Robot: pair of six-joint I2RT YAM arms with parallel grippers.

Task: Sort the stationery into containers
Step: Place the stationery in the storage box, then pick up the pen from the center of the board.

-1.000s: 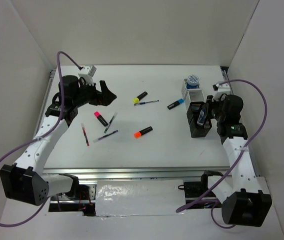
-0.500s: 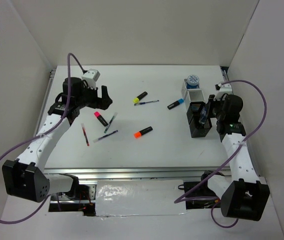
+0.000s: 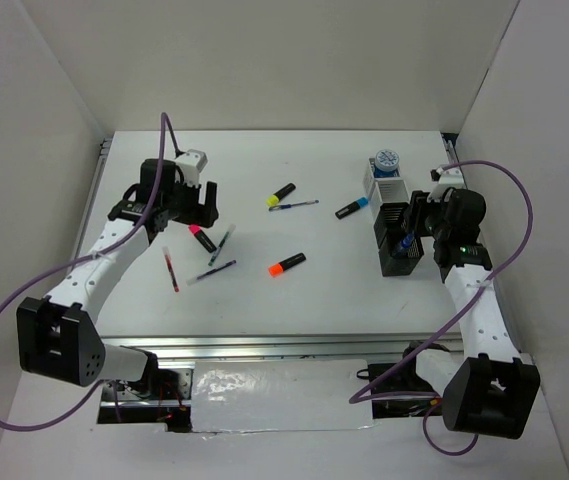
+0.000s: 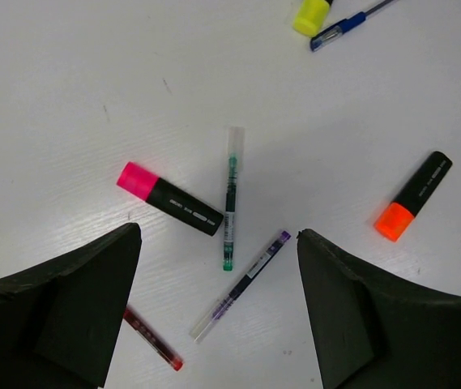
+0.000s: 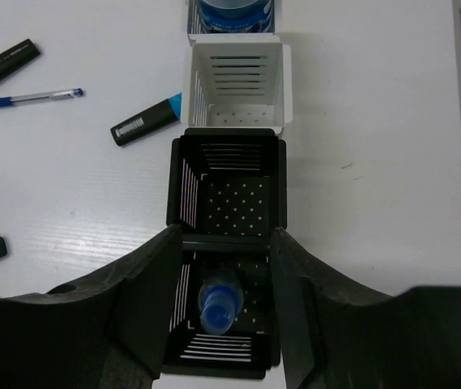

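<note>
Left fingers [image 4: 60, 308]: held wide apart, nothing between them, above the table [image 4: 68, 73]. Below them were noted a pink-capped highlighter [image 4: 169, 198], a green pen [image 4: 230, 198] just beside it, and a purple pen [image 4: 242, 285]. Right fingers [image 5: 145, 308]: half open, flanking the nearest black bin [image 5: 214, 356], in which a blue-capped bottle [image 5: 218, 304] was lodged.

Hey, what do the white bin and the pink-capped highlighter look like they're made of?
The white bin looks like moulded plastic: thin matte walls with slots and round holes. The pink-capped highlighter looks plastic: smooth black barrel with a printed label, bright opaque cap.
</note>
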